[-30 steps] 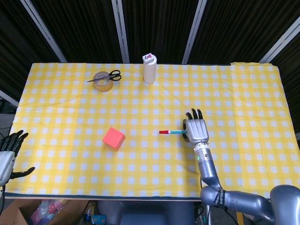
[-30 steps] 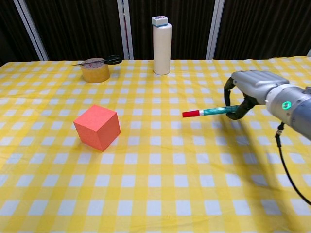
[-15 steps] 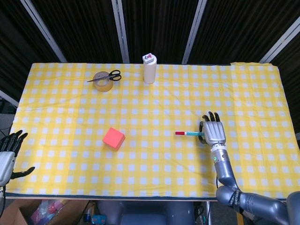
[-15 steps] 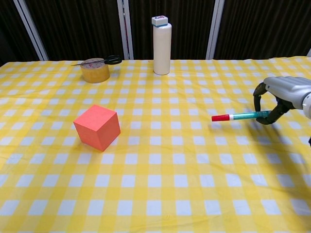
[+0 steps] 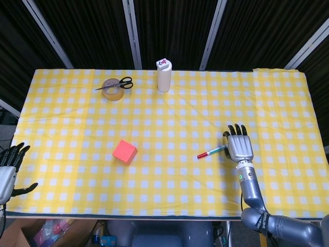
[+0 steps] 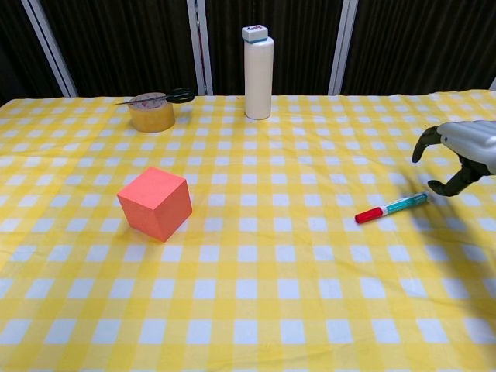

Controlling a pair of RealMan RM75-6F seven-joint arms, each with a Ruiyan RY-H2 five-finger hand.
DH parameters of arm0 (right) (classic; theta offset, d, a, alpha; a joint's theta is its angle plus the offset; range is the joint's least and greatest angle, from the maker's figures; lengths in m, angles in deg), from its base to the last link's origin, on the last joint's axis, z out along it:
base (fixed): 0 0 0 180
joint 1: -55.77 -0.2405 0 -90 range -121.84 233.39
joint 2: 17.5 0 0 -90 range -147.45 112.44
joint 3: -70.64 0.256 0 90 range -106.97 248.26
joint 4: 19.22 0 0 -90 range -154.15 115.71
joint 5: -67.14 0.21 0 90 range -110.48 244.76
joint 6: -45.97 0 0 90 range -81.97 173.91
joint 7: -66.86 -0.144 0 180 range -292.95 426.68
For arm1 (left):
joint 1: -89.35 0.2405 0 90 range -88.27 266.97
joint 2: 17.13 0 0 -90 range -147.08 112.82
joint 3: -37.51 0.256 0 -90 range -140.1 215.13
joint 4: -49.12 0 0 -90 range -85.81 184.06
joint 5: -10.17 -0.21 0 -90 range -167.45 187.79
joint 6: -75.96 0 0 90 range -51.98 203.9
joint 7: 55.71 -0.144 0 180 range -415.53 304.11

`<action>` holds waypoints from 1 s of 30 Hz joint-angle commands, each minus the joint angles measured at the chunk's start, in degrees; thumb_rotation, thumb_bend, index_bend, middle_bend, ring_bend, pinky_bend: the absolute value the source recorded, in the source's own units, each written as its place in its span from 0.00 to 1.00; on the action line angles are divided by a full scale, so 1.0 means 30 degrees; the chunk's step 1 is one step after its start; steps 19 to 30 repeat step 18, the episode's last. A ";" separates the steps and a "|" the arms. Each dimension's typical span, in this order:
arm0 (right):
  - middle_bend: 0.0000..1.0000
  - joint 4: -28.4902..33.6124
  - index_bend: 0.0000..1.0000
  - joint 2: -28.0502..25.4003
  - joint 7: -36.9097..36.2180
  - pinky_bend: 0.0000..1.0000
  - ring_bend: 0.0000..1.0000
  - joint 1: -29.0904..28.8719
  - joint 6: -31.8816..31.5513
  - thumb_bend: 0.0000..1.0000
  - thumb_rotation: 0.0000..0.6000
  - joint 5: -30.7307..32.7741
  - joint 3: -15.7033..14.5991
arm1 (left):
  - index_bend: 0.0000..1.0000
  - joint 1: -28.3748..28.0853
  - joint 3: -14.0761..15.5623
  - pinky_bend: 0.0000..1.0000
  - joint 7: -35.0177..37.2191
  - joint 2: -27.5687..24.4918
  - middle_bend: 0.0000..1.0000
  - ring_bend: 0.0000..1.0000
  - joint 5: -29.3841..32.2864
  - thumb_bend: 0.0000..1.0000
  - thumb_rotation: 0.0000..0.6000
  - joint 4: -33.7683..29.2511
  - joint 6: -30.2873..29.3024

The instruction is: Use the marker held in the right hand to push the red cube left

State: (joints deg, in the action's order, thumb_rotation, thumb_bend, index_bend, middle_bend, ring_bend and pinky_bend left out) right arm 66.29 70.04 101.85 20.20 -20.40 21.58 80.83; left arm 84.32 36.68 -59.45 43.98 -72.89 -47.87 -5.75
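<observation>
The red cube [image 5: 125,151] [image 6: 155,203] sits on the yellow checked cloth, left of centre. A teal marker [image 5: 211,152] [image 6: 391,208] with a red cap lies flat on the cloth, cap pointing left toward the cube and far short of it. My right hand [image 5: 239,146] [image 6: 465,147] hovers just right of the marker's back end, fingers apart and loosely curved, holding nothing. My left hand [image 5: 7,172] hangs off the table's front left corner, fingers spread and empty; the chest view does not show it.
A tape roll [image 5: 112,89] [image 6: 151,112] with black scissors [image 5: 121,83] [image 6: 167,96] on top stands at the back left. A white bottle [image 5: 164,75] [image 6: 258,66] stands at the back centre. The table's front edge [image 5: 154,215] runs near my right forearm.
My right hand drew back to the right with the marker, away from the cube. It then let go, and the marker dropped to the cloth at a tilt. The cube stayed put.
</observation>
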 commanded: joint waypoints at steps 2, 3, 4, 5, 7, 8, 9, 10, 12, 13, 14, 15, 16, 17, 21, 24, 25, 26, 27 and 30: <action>0.13 0.1904 0.31 -0.1286 -0.0253 0.00 0.00 0.0931 -0.1307 0.50 1.00 -0.1052 -0.0471 | 0.00 0.0043 -0.0014 0.00 -0.0073 0.0032 0.00 0.00 -0.0065 0.00 1.00 0.0040 -0.0137; 0.12 0.2471 0.31 -0.1720 -0.0442 0.00 0.00 0.1236 -0.1645 0.50 1.00 -0.1490 -0.0677 | 0.00 0.0061 -0.0022 0.00 -0.0099 0.0059 0.00 0.00 -0.0126 0.00 1.00 0.0076 -0.0221; 0.12 0.2905 0.31 -0.2083 -0.0585 0.00 0.00 0.1487 -0.1903 0.50 1.00 -0.1836 -0.0866 | 0.00 0.0075 -0.0021 0.00 -0.0116 0.0080 0.00 0.00 -0.0174 0.00 1.00 0.0105 -0.0277; 0.12 0.3549 0.31 -0.2666 -0.0808 0.00 0.00 0.1867 -0.2236 0.50 1.00 -0.2370 -0.1188 | 0.00 0.0097 -0.0020 0.00 -0.0129 0.0114 0.00 0.00 -0.0228 0.00 1.00 0.0154 -0.0350; 0.11 0.4581 0.30 -0.3733 -0.1231 0.00 0.00 0.2532 -0.2759 0.50 1.00 -0.3361 -0.1808 | 0.00 0.0151 -0.0016 0.00 -0.0163 0.0168 0.00 0.00 -0.0311 0.00 1.00 0.0237 -0.0495; 0.10 0.5015 0.30 -0.4253 -0.1458 0.00 0.00 0.2886 -0.3072 0.50 1.00 -0.3887 -0.2141 | 0.00 0.0174 -0.0020 0.00 -0.0174 0.0188 0.00 0.00 -0.0350 0.00 1.00 0.0264 -0.0565; 0.08 0.5371 0.29 -0.4739 -0.1719 0.00 0.00 0.3225 -0.3359 0.50 1.00 -0.4427 -0.2464 | 0.00 0.0195 -0.0025 0.00 -0.0193 0.0211 0.00 0.00 -0.0393 0.00 1.00 0.0299 -0.0639; 0.05 0.5781 0.25 -0.5457 -0.2240 0.00 0.00 0.3777 -0.3853 0.50 1.00 -0.5390 -0.2989 | 0.00 0.0221 -0.0041 0.00 -0.0237 0.0256 0.00 0.00 -0.0471 0.00 1.00 0.0364 -0.0762; 0.01 0.5920 0.14 -0.6300 -0.3335 0.00 0.00 0.4582 -0.4617 0.50 1.00 -0.6926 -0.3659 | 0.00 0.0265 -0.0070 0.00 -0.0267 0.0353 0.00 0.00 -0.0597 0.00 1.00 0.0477 -0.0964; 0.00 0.5792 0.07 -0.6685 -0.4030 0.00 0.00 0.5038 -0.5094 0.50 1.00 -0.7775 -0.3986 | 0.00 0.0287 -0.0088 0.00 -0.0278 0.0414 0.00 0.00 -0.0686 0.00 1.00 0.0552 -0.1085; 0.00 0.5663 0.03 -0.7032 -0.4712 0.00 0.00 0.5463 -0.5484 0.49 1.00 -0.8434 -0.4270 | 0.00 0.0313 -0.0109 0.00 -0.0313 0.0481 0.00 0.00 -0.0748 0.00 1.00 0.0631 -0.1203; 0.00 0.5575 0.01 -0.7349 -0.5339 0.00 0.00 0.5821 -0.5784 0.48 1.00 -0.8948 -0.4482 | 0.00 0.0337 -0.0134 0.00 -0.0347 0.0552 0.00 0.00 -0.0793 0.00 1.00 0.0691 -0.1310; 0.00 0.5509 0.00 -0.7657 -0.5943 0.00 0.00 0.6167 -0.6077 0.46 1.00 -0.9369 -0.4654 | 0.00 0.0358 -0.0160 0.00 -0.0373 0.0619 0.00 0.00 -0.0837 0.00 1.00 0.0738 -0.1411; 0.00 0.5439 0.00 -0.7820 -0.6267 0.00 0.00 0.6349 -0.6205 0.44 1.00 -0.9606 -0.4748 | 0.00 0.0364 -0.0187 0.00 -0.0398 0.0667 0.00 0.00 -0.0876 0.00 1.00 0.0772 -0.1486; 0.00 0.5284 0.00 -0.8042 -0.6682 0.00 0.00 0.6636 -0.6382 0.41 1.00 -0.9901 -0.4907 | 0.00 0.0377 -0.0206 0.00 -0.0449 0.0738 0.00 0.00 -0.0926 0.00 1.00 0.0831 -0.1569; 0.00 0.5284 0.00 -0.8042 -0.6682 0.00 0.00 0.6636 -0.6382 0.41 1.00 -0.9901 -0.4907 | 0.00 0.0377 -0.0206 0.00 -0.0449 0.0738 0.00 0.00 -0.0926 0.00 1.00 0.0831 -0.1569; 0.00 0.5284 0.00 -0.8042 -0.6682 0.00 0.00 0.6636 -0.6382 0.41 1.00 -0.9901 -0.4907 | 0.00 0.0377 -0.0206 0.00 -0.0449 0.0738 0.00 0.00 -0.0926 0.00 1.00 0.0831 -0.1569; 0.00 0.5284 0.00 -0.8042 -0.6682 0.00 0.00 0.6636 -0.6382 0.41 1.00 -0.9901 -0.4907 | 0.00 0.0377 -0.0206 0.00 -0.0449 0.0738 0.00 0.00 -0.0926 0.00 1.00 0.0831 -0.1569; 0.00 0.5284 0.00 -0.8042 -0.6682 0.00 0.00 0.6636 -0.6382 0.41 1.00 -0.9901 -0.4907 | 0.00 0.0377 -0.0206 0.00 -0.0449 0.0738 0.00 0.00 -0.0926 0.00 1.00 0.0831 -0.1569; 0.00 0.5284 0.00 -0.8042 -0.6682 0.00 0.00 0.6636 -0.6382 0.41 1.00 -0.9901 -0.4907 | 0.00 0.0377 -0.0206 0.00 -0.0449 0.0738 0.00 0.00 -0.0926 0.00 1.00 0.0831 -0.1569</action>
